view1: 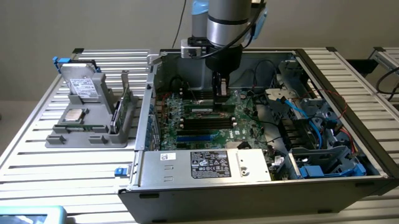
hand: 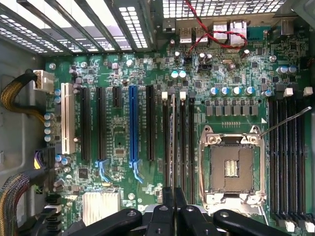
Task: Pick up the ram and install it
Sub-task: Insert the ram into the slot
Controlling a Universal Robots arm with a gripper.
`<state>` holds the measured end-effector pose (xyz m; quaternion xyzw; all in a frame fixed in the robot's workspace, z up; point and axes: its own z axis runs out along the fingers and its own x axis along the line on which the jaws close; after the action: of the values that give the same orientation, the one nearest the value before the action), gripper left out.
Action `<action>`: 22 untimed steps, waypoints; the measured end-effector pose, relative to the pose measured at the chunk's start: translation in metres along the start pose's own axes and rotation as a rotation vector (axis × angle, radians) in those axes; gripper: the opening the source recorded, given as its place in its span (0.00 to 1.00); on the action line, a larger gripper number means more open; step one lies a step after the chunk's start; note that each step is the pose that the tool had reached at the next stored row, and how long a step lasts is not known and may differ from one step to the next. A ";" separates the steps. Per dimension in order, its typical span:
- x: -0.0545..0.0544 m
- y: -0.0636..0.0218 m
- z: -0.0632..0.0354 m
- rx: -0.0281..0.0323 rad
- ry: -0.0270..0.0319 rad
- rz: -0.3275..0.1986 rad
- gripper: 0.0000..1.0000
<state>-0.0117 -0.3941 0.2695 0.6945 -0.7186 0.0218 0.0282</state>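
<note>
Inside the open computer case (view1: 249, 198), over the motherboard (hand: 147, 73), the ram (hand: 173, 142) stands on edge and shows from above as a thin grey line. It runs in line with the second of four long black memory slots (hand: 182, 142), counting from the expansion slots. This bank lies between the empty processor socket (hand: 230, 167) and a blue expansion slot (hand: 132, 128). Whether the ram sits in its slot or just above it cannot be told.

The gripper (hand: 173, 193) is clamped on the ram near one end. Its black fingers (hand: 168, 199) stand close together with the stick between them. In the exterior view the arm stands vertical over the board, at the end of the slot bank toward the exterior view's right.

A labelled metal box (view1: 209, 164) occupies the near part of the case. Outside the case, at the exterior view's left, a grey holder (view1: 81, 135) rests on the slatted table (view1: 56, 172). The holder carries a square silver processor chip (view1: 74, 115) and a hard drive (view1: 83, 86).
</note>
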 end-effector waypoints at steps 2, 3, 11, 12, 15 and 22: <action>0.000 -0.0001 0.0013 -0.0001 0.0016 0.000 0.12; 0.000 -0.0001 0.0019 0.0001 0.0036 0.000 0.12; -0.001 -0.0001 0.0065 0.0006 0.0193 0.000 0.12; -0.001 -0.0001 0.0072 0.0006 0.0193 0.000 0.12; -0.001 -0.0001 0.0097 0.0006 0.0193 0.000 0.12; -0.002 -0.0002 0.0156 0.0006 0.0194 0.000 0.12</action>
<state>-0.0116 -0.3934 0.2538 0.6942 -0.7183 0.0287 0.0350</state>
